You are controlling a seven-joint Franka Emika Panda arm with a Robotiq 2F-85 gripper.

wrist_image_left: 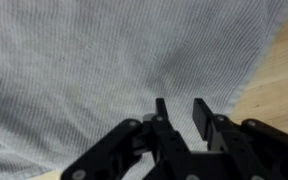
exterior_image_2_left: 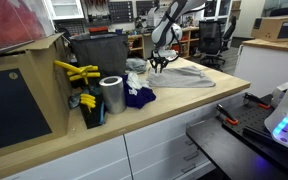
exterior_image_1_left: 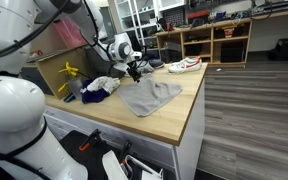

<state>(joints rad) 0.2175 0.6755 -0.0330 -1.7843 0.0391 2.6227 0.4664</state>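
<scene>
A grey cloth [exterior_image_1_left: 149,97] [exterior_image_2_left: 184,76] lies spread flat on the wooden worktop [exterior_image_1_left: 184,115] [exterior_image_2_left: 164,115]. My gripper [exterior_image_1_left: 134,68] [exterior_image_2_left: 158,62] points down at the cloth's far edge, beside a heap of clothes. In the wrist view the cloth [wrist_image_left: 84,70] fills almost the whole picture, with bare wood [wrist_image_left: 284,80] at the right. The gripper [wrist_image_left: 181,108] has its black fingertips [wrist_image_left: 201,115] down at the fabric, the jaws drawn in to a narrow gap. Soft creases in the cloth run toward the tips. Whether fabric is pinched between them I cannot make out.
A white and red shoe [exterior_image_1_left: 184,66] sits at the worktop's far end. Blue and white clothes [exterior_image_1_left: 99,88] [exterior_image_2_left: 139,95] are heaped by the cloth. A metal can [exterior_image_2_left: 111,95], yellow tools [exterior_image_2_left: 76,72] and a black bin [exterior_image_2_left: 99,55] stand along the wall side. Shelves [exterior_image_1_left: 214,40] stand behind.
</scene>
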